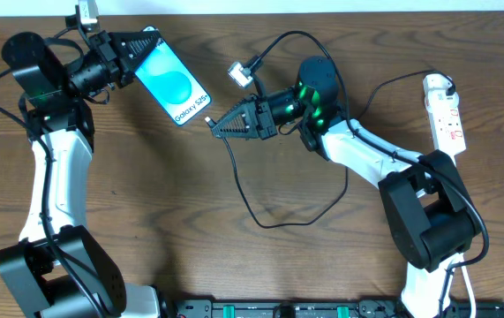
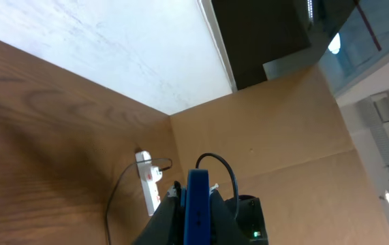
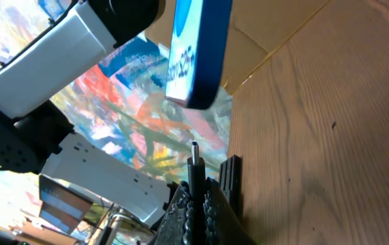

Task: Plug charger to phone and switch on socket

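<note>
Left gripper (image 1: 146, 46) points right — jaws pinching phone (image 1: 174, 87) by top edge. Right gripper (image 1: 221, 124) stretched leftward — jaws clamped on charger (image 3: 194, 163) tip, near phone's lower end, not touching.

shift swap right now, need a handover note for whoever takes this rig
Left tool: shut on the phone.
Right tool: shut on the charger's connector tip, aimed at the phone's lower edge, not yet touching.
Socket: far right, no tool near it.
Done: both grasps. Left: insert the tip, then switch the socket on.
</note>
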Motion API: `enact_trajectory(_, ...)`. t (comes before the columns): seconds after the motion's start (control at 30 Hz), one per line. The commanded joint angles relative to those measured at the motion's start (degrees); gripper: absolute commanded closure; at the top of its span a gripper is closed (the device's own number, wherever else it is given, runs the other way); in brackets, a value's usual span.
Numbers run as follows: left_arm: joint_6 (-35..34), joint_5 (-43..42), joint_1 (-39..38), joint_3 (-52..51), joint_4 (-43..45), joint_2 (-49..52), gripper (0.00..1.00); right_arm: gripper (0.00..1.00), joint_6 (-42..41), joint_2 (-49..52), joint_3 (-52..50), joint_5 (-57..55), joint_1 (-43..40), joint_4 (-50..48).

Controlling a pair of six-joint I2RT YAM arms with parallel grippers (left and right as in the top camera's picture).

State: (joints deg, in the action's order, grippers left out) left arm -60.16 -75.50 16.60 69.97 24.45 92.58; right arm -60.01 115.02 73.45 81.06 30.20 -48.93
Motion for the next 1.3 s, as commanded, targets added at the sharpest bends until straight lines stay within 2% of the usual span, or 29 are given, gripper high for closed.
enact_trajectory(0.0,1.8,0.4,-0.5,0.4,0.5,-0.1,0.93,0.99,-0.7,0.2,0.6,-1.5,1.2,-0.2)
enact_trajectory(0.37,3.8,1.6,-0.8,0.4,0.0,-0.1,0.92,0.99,-0.6,0.2,0.6,-1.7,1.3,-1.3)
enact_trajectory(1.27,3.3,0.3,-2.3,0.4,-1.3,-0.1,0.93,0.99,-0.2,0.2,0.6,-3.6,0.8,-1.3)
